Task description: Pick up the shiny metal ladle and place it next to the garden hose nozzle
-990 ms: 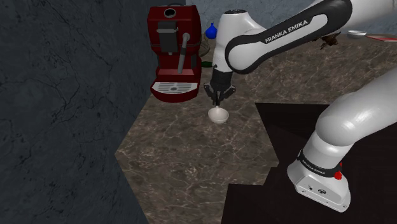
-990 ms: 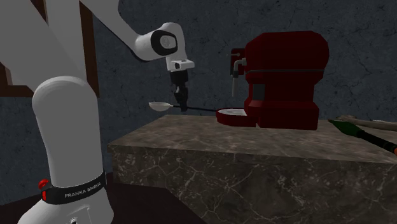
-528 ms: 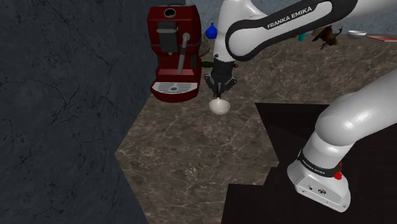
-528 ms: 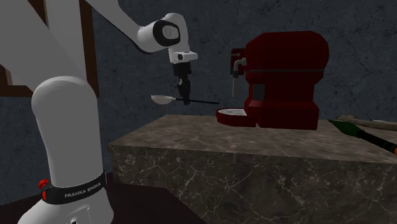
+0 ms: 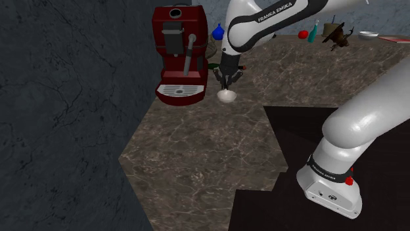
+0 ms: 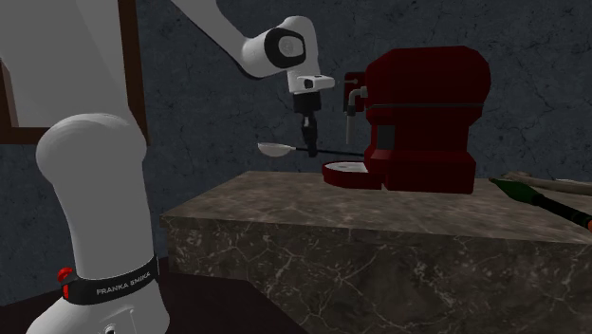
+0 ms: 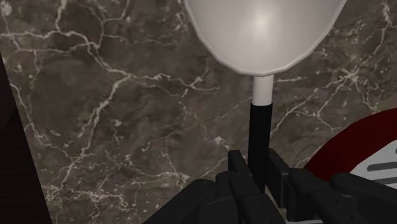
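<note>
My pincer (image 5: 227,83) is pinching the thin dark handle of the ladle (image 5: 227,96). The ladle is up in the air, off the brown stone surface (image 5: 197,154). It hangs just beside the red coffee machine (image 5: 179,52), a bit higher than the machine's tray (image 6: 343,173). The ladle lies flat. Its pale round bowl points away from the red coffee machine, and its handle points toward it. A long green thing, maybe the hose nozzle (image 6: 520,191), lies on the surface on the other side of the red coffee machine.
</note>
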You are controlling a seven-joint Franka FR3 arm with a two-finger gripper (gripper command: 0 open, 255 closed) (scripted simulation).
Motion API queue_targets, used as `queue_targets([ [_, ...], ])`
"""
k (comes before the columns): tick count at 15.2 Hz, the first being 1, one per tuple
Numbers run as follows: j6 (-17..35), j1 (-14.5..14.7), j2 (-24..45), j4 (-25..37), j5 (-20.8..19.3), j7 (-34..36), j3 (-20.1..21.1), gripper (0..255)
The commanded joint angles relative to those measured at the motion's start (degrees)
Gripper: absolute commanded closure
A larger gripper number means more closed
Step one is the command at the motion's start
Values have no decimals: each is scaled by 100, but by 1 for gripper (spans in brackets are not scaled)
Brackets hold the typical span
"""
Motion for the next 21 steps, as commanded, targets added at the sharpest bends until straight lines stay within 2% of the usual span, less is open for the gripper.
queue_targets([
  [1, 11, -135, 307, 284, -110, -187, -128, 255],
  [12, -172, -677, 2035, 2149, -483, -1056, -677, 255],
  [21, -768, -990, 3690, 4381, -609, -1659, -964, 255],
])
